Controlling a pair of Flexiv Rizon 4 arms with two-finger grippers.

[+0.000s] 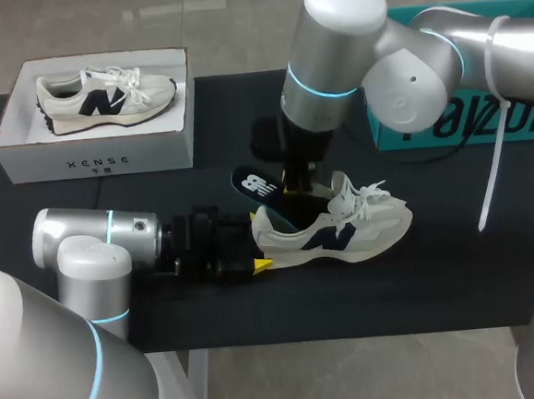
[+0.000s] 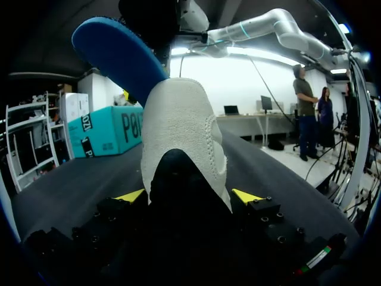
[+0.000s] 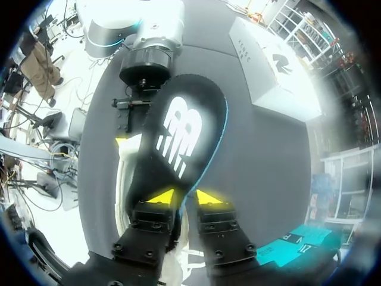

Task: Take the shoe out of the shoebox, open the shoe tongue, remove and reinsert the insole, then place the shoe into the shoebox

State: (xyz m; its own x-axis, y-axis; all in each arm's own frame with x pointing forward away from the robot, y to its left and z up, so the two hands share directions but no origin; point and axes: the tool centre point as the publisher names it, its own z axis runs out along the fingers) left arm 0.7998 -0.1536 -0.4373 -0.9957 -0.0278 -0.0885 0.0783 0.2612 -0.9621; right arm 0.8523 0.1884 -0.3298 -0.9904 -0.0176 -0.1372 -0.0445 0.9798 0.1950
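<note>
The right gripper (image 3: pixel 186 196) pinches one end of the dark navy foam insole (image 3: pixel 184 125), half out of the cream suede sneaker (image 1: pixel 344 235), whose heel the left gripper (image 2: pixel 189 195) clamps from both sides, probably to steady it on the black table (image 1: pixel 439 269), well apart from the white cardboard shoebox (image 1: pixel 93 162).

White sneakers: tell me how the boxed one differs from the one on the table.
Boxed white sneaker lies in the white shoebox, untouched; table sneaker lies outside, heel in left tool. Its dark insole sticks out, gripped by right tool; boxed sneaker's doesn't. Same design.
</note>
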